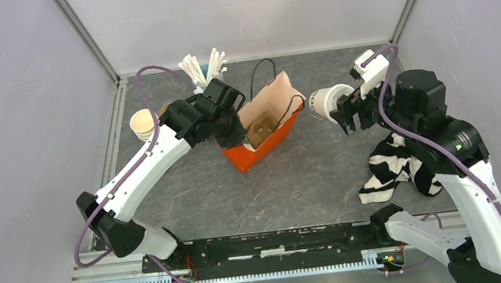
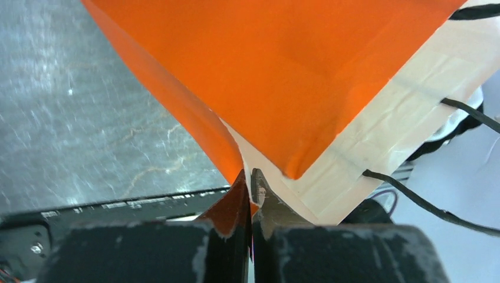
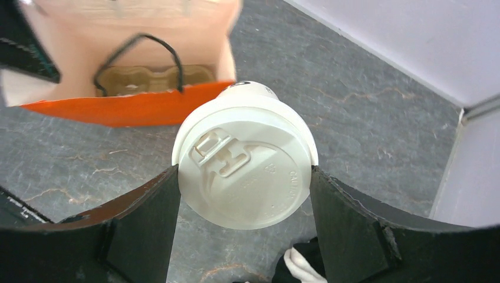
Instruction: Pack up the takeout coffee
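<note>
A grey stone-patterned table is walled by pale panels, with two white-and-black robot arms reaching in from the near edge. Near the middle sits an orange paper bag with a cream inside and thin black cord handles, tipped so that its open mouth faces the right arm. A brown cardboard cup carrier lies deep inside it. The left gripper is closed tight on the bag's left rim; from its wrist camera the two dark fingers meet with the orange and cream paper pinched between them. The right gripper holds the takeout coffee on its side, above the table, just to the right of the bag's mouth and outside it. Its wide-set fingers press against the rim of the round white lid, which faces the wrist camera, while the cup's base points at the bag. A stack of lidless cream cups stands by the left wall, a bundle of white straws stands at the back, and a black-and-white striped cloth lies crumpled beside the right arm.
</note>
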`<act>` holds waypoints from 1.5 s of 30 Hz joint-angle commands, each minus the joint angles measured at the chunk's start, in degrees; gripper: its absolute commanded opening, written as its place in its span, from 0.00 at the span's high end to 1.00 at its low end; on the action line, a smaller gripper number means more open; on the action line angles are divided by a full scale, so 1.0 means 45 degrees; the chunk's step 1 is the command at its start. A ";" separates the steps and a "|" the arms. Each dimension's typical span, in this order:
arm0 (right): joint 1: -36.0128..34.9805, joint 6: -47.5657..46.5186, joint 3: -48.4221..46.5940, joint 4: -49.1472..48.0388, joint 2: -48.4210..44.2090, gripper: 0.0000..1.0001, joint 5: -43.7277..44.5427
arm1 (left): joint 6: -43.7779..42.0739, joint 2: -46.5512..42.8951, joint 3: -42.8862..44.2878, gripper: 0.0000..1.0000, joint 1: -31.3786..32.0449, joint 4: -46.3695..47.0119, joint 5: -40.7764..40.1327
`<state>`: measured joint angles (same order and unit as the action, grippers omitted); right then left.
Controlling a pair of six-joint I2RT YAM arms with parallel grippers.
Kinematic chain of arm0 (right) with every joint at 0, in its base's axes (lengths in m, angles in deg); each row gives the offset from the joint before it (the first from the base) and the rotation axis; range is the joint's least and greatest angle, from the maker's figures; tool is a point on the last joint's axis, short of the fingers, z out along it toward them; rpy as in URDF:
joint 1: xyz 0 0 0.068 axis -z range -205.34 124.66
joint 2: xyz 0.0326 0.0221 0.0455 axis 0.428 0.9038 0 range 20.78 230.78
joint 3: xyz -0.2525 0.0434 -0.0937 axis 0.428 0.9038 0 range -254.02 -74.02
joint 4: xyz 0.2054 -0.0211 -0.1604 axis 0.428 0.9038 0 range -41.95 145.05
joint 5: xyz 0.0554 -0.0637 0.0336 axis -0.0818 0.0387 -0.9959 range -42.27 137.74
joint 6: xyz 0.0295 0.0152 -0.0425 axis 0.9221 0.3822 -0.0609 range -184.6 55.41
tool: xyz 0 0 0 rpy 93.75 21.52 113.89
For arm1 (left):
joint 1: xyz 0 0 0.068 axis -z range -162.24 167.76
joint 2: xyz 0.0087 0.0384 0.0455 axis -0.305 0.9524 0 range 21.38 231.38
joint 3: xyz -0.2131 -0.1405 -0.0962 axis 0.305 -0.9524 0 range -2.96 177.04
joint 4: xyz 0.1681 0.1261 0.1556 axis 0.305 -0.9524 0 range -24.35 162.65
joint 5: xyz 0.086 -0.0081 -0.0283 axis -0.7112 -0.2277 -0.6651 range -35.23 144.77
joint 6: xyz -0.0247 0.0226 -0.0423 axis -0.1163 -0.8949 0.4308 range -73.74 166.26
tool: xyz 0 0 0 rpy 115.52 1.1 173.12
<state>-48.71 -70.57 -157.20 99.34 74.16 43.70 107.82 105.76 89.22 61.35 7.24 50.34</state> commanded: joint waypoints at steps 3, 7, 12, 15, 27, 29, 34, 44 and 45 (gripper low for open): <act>-0.0214 -0.1046 0.0061 -0.0729 -0.0603 0.53 -0.1506 | -0.4445 -0.0432 -0.0159 0.94 0.0295 0.2272 -0.0414; -0.0499 -0.1445 0.0201 -0.0698 -0.0940 0.56 -0.1560 | -0.5919 -0.0910 -0.1609 0.94 0.0486 0.3805 -0.0831; -0.1003 -0.2234 0.1214 -0.0404 -0.1582 0.57 -0.2461 | -0.7777 -0.2540 -0.4887 0.93 0.0659 0.6797 -0.1502; -0.1745 -0.2838 0.1617 0.0062 -0.1673 0.61 -0.2619 | -0.8035 -0.3132 -0.5975 0.90 0.0664 0.7726 -0.1525; -0.3643 -0.3338 0.1301 0.0514 -0.1504 0.64 -0.1452 | -0.5870 -0.2527 -0.4989 0.89 0.0664 0.6050 -0.2056; -0.3784 -0.3746 0.1191 0.0836 -0.1619 0.64 0.0063 | -0.5746 -0.2314 -0.4544 0.90 0.0664 0.5616 -0.2044; -0.4033 -0.5315 0.0849 0.1397 -0.2152 0.63 0.2166 | -0.5796 -0.2253 -0.4351 0.90 0.0664 0.5467 -0.2016; -0.4364 -0.7747 0.0854 0.1050 -0.1014 0.64 -0.0642 | -0.6280 -0.2224 -0.4839 0.91 0.0663 0.5685 -0.2044; -0.4374 -0.7921 0.0863 0.0926 -0.1036 0.64 -0.0730 | -0.6296 -0.2227 -0.4808 0.91 0.0664 0.5687 -0.2029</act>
<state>-67.97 -101.02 -152.31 106.03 67.17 44.55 79.67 96.14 67.47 64.13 32.01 42.78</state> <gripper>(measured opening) 0.796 0.095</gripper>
